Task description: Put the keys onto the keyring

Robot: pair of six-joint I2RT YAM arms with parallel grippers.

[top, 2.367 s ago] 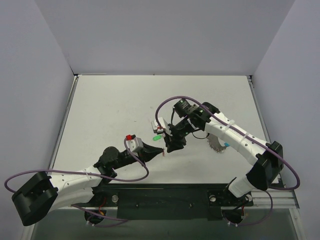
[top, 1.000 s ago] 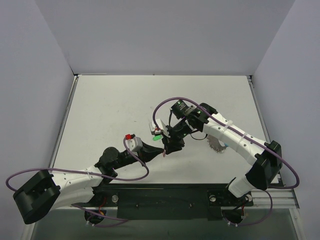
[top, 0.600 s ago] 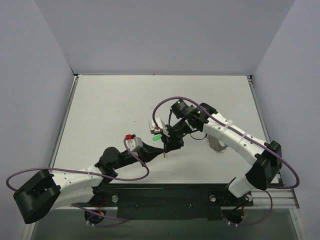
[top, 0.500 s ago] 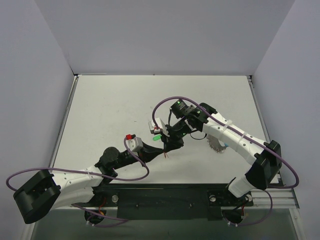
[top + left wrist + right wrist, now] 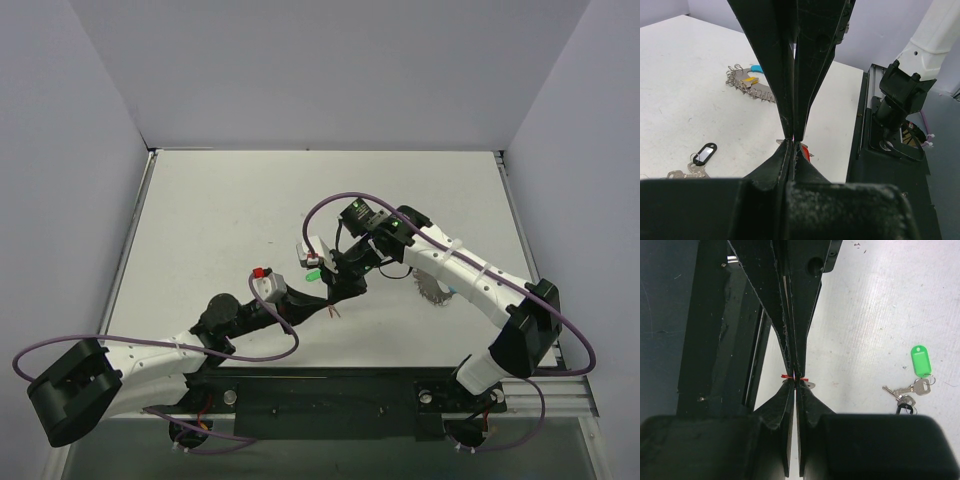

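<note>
The red-tagged key [image 5: 788, 376] hangs above the table between both grippers, its metal blade [image 5: 810, 385] poking out beside the tips. My left gripper [image 5: 322, 303] is shut on its red tag [image 5: 804, 150]. My right gripper [image 5: 796, 379] meets it tip to tip from the opposite side and is shut on the same key. The green-tagged key [image 5: 921, 360] lies on the table [image 5: 220, 210], with the black-tagged key [image 5: 705, 152] next to it. The keyring [image 5: 751, 85], with its light-blue tag [image 5: 756, 68], lies apart near the right arm [image 5: 470, 275].
Purple cables [image 5: 330, 205] loop off both arms above the table. A black rail [image 5: 330, 395] with the arm bases runs along the near edge. Grey walls close in the table on three sides.
My right gripper has closed its jaws onto the red-tagged key held by the left gripper and shifted slightly towards it. The left gripper stays shut.
</note>
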